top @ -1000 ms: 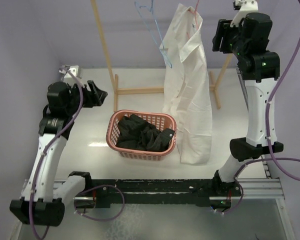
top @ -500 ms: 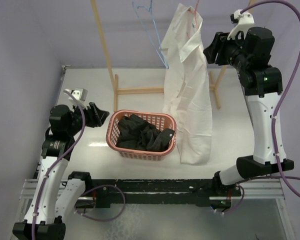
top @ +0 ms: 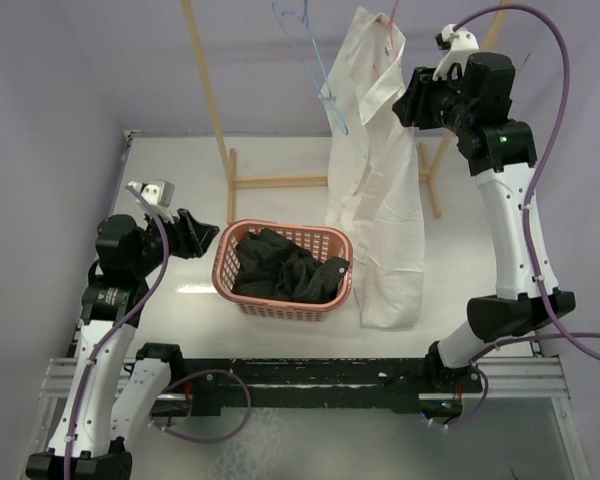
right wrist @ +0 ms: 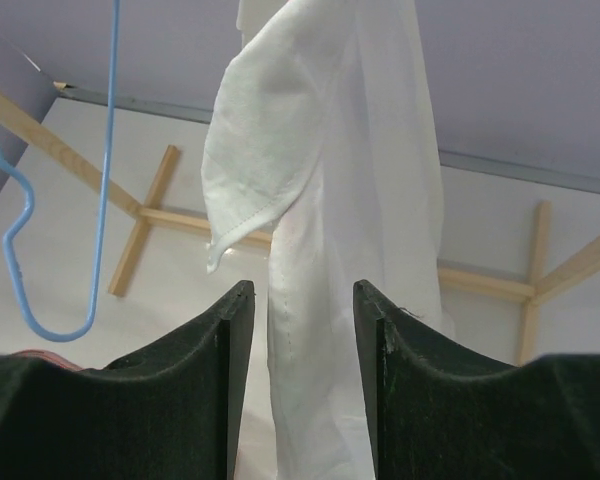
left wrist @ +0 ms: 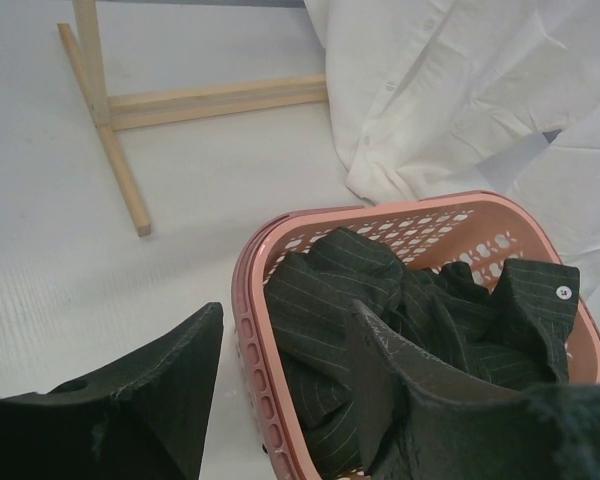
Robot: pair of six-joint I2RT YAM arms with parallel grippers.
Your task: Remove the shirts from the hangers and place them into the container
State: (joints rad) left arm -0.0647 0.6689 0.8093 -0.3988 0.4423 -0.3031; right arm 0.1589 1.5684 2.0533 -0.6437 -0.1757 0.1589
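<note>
The white shirt point(top: 375, 170) hangs from the pink hanger point(top: 391, 22) on the wooden rack, its hem touching the table. My right gripper point(top: 412, 100) is high up at the shirt's right edge. It is open, and in the right wrist view a fold of the white shirt point(right wrist: 320, 200) shows in the gap between the fingertips point(right wrist: 300, 295). The bare blue hanger point(top: 315, 60) hangs to the left. The black shirt point(top: 285, 265) lies crumpled in the pink container point(top: 223, 262). My left gripper point(top: 206, 236) is open just left of the container point(left wrist: 248, 300) and holds nothing.
The wooden rack's pole point(top: 208, 90) and floor bars point(top: 280, 182) stand behind the container. Its right leg point(top: 432, 190) is behind the white shirt. Purple walls close in the left, back and right sides.
My right gripper has swung left and down to the white shirt's edge. My left arm has dropped and drawn back toward the near side. Both grippers' jaws have narrowed a little.
</note>
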